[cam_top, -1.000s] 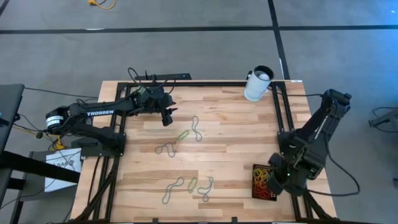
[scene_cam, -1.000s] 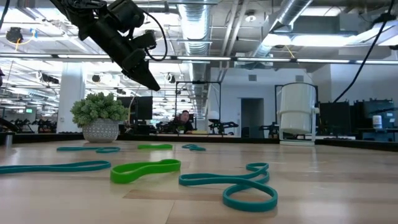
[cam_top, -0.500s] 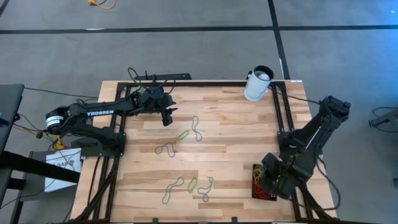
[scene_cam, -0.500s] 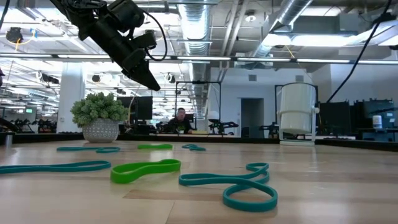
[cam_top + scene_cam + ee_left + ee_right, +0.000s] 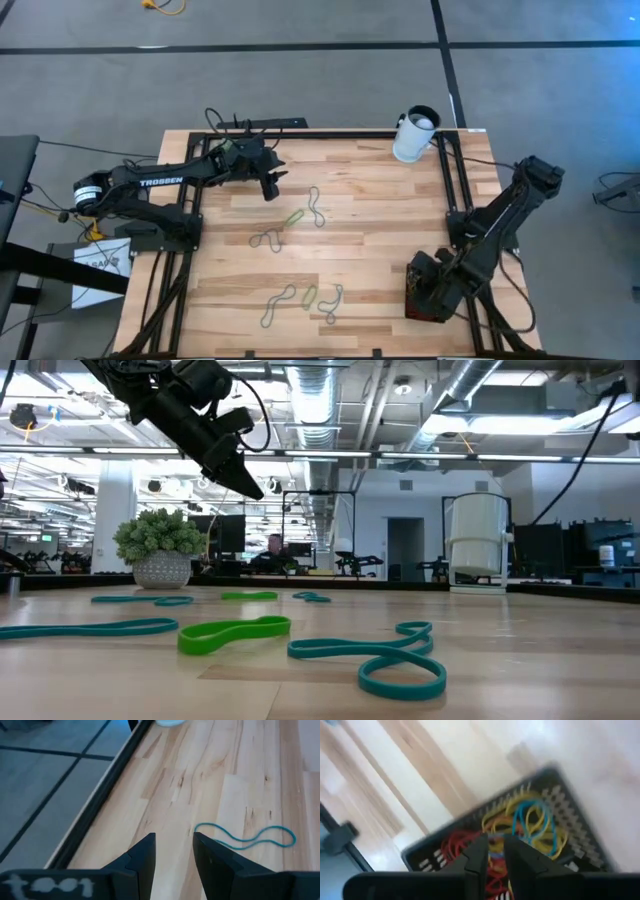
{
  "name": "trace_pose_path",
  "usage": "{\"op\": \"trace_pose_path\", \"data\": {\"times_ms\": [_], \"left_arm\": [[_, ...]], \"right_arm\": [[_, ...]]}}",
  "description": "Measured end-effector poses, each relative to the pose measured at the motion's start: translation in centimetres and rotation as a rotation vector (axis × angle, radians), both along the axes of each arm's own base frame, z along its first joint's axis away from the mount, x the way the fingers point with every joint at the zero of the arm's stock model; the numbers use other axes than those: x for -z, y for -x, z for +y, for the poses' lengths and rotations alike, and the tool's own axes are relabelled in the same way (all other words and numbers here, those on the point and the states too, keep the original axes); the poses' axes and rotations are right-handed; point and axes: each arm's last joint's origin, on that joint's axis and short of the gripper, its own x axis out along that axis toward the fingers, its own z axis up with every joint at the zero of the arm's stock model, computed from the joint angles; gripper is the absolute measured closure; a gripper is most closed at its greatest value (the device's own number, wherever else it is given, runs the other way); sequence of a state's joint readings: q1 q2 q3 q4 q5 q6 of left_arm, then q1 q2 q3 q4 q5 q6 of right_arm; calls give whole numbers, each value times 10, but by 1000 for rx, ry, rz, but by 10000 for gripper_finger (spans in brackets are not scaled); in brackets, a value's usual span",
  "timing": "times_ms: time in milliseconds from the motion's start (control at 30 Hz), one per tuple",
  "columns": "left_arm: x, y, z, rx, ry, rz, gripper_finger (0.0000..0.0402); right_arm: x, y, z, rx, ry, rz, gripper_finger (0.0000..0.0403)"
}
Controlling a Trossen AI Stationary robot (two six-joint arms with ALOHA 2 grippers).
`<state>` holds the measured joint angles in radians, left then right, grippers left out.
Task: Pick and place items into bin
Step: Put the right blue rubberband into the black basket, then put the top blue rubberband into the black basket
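Several thin rubber-band loops lie flat on the wooden table: two teal ones and a green one (image 5: 293, 218) at mid-table, and more (image 5: 310, 297) near the front edge. The low view shows a green loop (image 5: 235, 632) and a teal one (image 5: 380, 658). The black bin (image 5: 560, 795) at the near right holds red, yellow and blue bands (image 5: 530, 820). My right gripper (image 5: 495, 845) hangs just over it, pointing down, its fingers a little apart with nothing seen between them. My left gripper (image 5: 174, 845) hovers open above the far left of the table (image 5: 268, 190).
A white cup (image 5: 415, 133) with a dark rim stands at the far right corner. A black metal frame (image 5: 455, 180) runs along the table's edges. A potted plant (image 5: 160, 550) stands at the table's far left and a person (image 5: 265, 550) shows in the room beyond. Bare wood lies between the bands and the bin.
My right gripper has moved toward the table's left, from beside the bin's right edge to over the bin, and has sunk lower. It now covers most of the bin in the high view. The bands on the table lie as before.
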<state>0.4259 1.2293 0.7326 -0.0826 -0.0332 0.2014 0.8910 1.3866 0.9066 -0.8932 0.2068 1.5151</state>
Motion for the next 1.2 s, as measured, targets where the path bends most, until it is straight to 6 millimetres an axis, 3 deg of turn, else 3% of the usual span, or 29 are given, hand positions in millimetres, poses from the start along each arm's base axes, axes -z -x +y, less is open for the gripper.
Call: {"op": "trace_pose_path", "data": {"times_ms": [167, 300, 500, 600, 767, 900, 1067, 1200], "left_arm": [[-4, -2, 2, -23, -53, -25, 280], [-6, -1, 6, -25, -141, -4, 280], [-9, 5, 21, 21, -100, -69, 280], [1, 5, 25, 83, 33, -67, 280], [36, -9, 22, 117, 193, 44, 280], [63, -27, 15, 146, 207, 119, 280], [82, -41, -6, 217, 223, 212, 280], [73, -54, -18, 237, 94, 195, 280]], "right_arm": [[-32, 5, -25, -76, 33, -166, 347], [-59, 21, -59, -149, 134, -266, 347], [-86, 54, -116, -46, 474, -523, 347], [-72, 53, -122, 2, 550, -660, 347], [-7, 31, -111, -134, 539, -692, 348], [28, 17, -112, -182, 621, -772, 348], [40, 3, -125, -275, 623, -979, 348], [45, -6, -144, -309, 625, -1074, 348]]}}
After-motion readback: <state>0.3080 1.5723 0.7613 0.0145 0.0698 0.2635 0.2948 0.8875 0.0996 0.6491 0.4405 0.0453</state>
